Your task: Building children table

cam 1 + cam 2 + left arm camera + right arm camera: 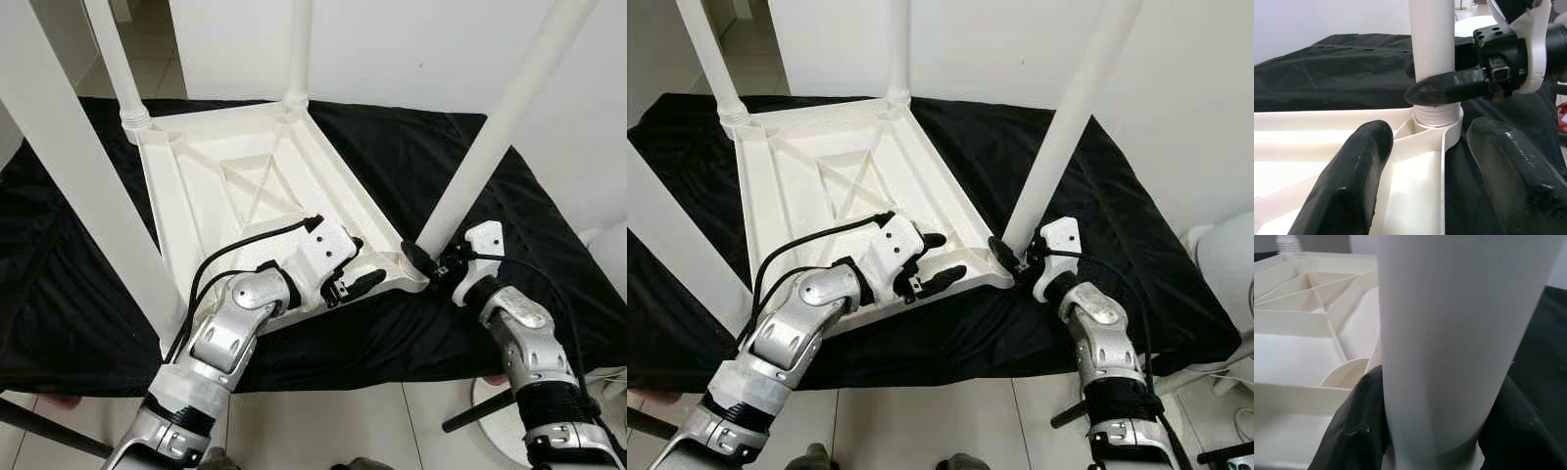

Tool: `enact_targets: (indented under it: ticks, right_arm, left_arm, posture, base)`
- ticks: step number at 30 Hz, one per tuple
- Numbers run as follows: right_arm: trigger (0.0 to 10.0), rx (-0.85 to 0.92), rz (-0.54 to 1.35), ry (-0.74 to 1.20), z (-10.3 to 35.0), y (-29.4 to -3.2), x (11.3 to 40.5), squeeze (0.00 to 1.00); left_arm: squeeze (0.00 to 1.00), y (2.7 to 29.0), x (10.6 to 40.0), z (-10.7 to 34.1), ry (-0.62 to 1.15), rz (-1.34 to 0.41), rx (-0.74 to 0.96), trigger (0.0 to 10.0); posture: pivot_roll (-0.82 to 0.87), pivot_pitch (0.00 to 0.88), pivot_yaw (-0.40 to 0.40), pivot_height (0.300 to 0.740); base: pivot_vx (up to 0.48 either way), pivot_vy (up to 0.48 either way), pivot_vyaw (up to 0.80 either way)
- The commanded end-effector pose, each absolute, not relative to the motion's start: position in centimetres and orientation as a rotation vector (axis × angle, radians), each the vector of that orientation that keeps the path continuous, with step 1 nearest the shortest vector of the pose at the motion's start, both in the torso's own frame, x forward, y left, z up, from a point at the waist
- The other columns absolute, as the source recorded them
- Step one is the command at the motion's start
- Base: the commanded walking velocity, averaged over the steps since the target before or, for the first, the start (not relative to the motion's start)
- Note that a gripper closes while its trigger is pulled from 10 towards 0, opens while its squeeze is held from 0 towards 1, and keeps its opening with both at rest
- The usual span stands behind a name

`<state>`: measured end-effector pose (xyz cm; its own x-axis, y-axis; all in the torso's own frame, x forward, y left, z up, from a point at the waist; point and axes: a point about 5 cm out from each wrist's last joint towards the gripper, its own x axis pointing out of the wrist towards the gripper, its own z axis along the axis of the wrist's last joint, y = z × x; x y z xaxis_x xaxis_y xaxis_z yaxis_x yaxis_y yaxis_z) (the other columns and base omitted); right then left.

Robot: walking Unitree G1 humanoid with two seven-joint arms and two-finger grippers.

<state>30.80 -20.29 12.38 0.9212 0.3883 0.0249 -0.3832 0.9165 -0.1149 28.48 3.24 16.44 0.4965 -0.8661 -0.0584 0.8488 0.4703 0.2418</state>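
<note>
On black cloth [411, 147]: tabletop [245, 186] inverted, legs [500, 127] vertical.

From my remote seat this reads as a room in a home rather than a workshop. Plain white walls [411, 49] close in behind the work surface, and pale glossy floor tiles [323, 421] run underneath. The desk [1136, 225] is draped in a loose, wrinkled black cloth, the sort of improvised cover someone throws over household furniture. On it lies a white plastic children's table [245, 186], upside down with its legs pointing up. At the right edge I can see a rounded white object [1227, 264] on the floor, though I cannot tell what it is.
</note>
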Motion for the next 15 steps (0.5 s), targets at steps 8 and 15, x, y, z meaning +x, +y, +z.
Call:
enact_targets:
  ticks: [8, 15]
  right_arm:
    - [10.0, -0.02, 0.038, 0.016, 10.9, -19.3, 29.9, 0.0]
    - [10.0, 0.066, -0.191, 0.037, 11.2, -16.4, 29.4, 0.0]
  left_arm:
    - [0.0, 4.0, 28.8, 15.7, -0.058, -0.992, 0.248, 10.0]
    - [0.0, 4.0, 29.0, 15.5, -0.052, -0.971, 0.224, 10.0]
  posture:
    - [0.03, 0.012, -0.046, 0.74]
    - [0.03, 0.01, -0.045, 0.74]
  base:
    - [0.0, 0.0, 0.0]
    - [0.0, 0.0, 0.0]
